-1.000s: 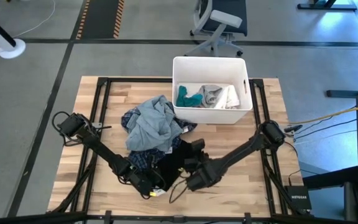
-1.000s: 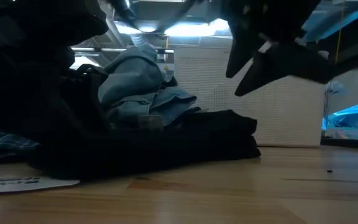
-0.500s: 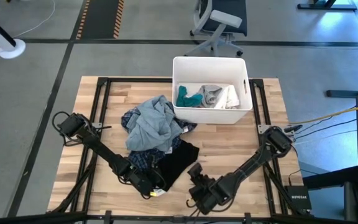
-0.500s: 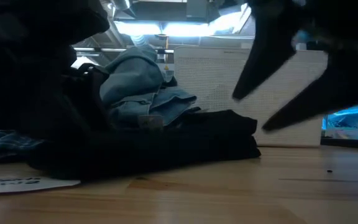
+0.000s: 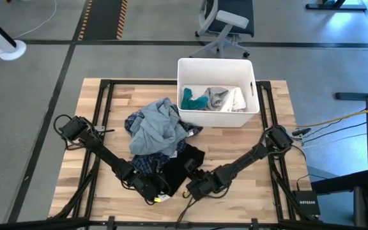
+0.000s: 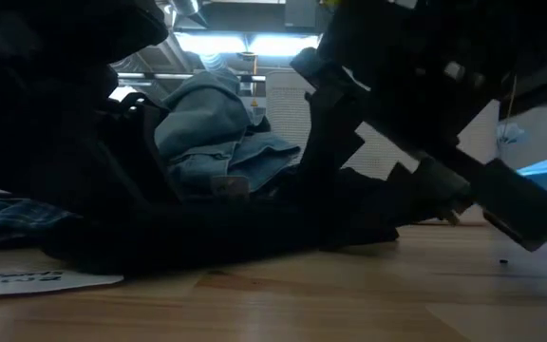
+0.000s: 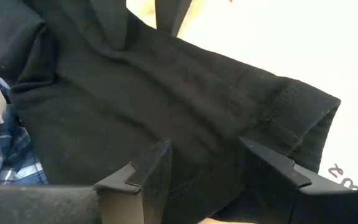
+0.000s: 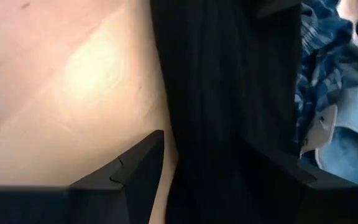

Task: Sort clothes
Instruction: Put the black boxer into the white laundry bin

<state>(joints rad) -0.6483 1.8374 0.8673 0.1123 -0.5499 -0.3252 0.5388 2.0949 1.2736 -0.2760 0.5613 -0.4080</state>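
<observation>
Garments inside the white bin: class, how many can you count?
3: a teal garment at the bin's left, a grey one in the middle and a white one at the right; others may lie hidden underneath.

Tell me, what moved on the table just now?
The right gripper swung out toward the table's near edge, then came back to the black garment, jaws open around its edge. The left gripper stayed put at the garment's other side, open. The clothes pile and white bin did not move.

A white bin [image 5: 217, 119] stands on the wooden table [image 5: 107, 115]; an office chair [image 5: 225, 22] waits beyond.
</observation>
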